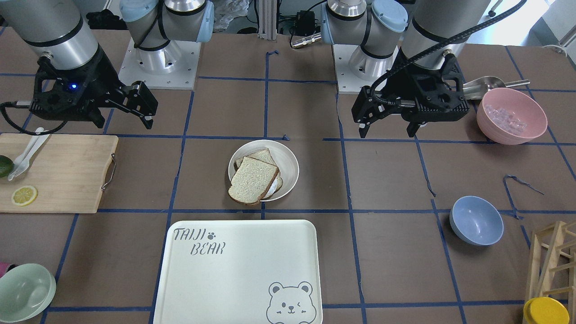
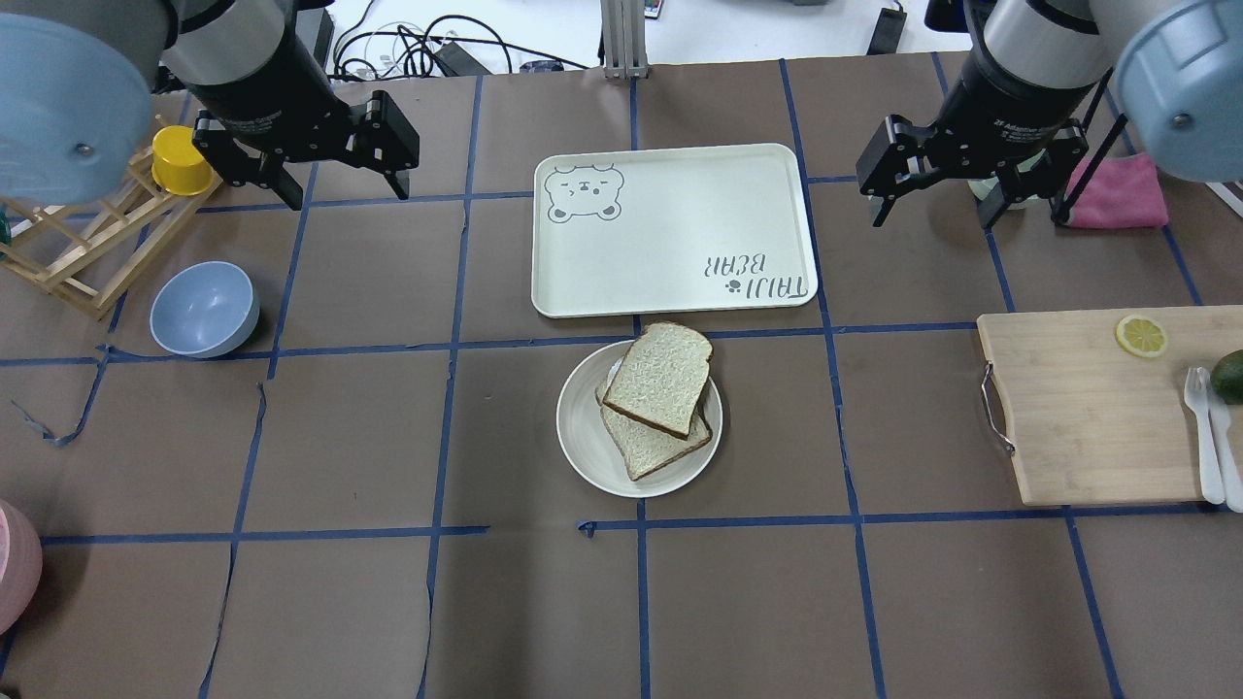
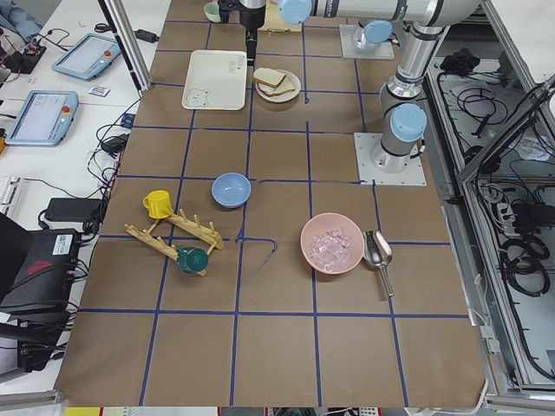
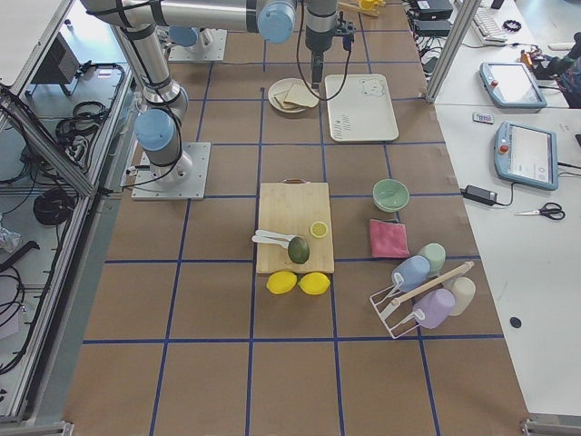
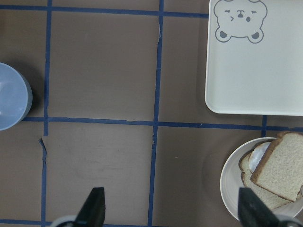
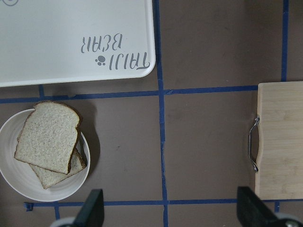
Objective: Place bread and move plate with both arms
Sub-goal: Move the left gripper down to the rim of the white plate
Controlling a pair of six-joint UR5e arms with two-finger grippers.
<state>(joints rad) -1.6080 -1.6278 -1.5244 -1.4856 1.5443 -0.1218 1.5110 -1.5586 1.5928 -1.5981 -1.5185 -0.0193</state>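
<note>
Speckled, brown-crusted bread lies atop another slice in the round cream plate, mid-surface.

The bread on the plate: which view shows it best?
Right wrist view: the bread is whole and large, atop another slice. Overhead and front views show it whole but smaller; left wrist cuts it off; side views show it tiny.
</note>
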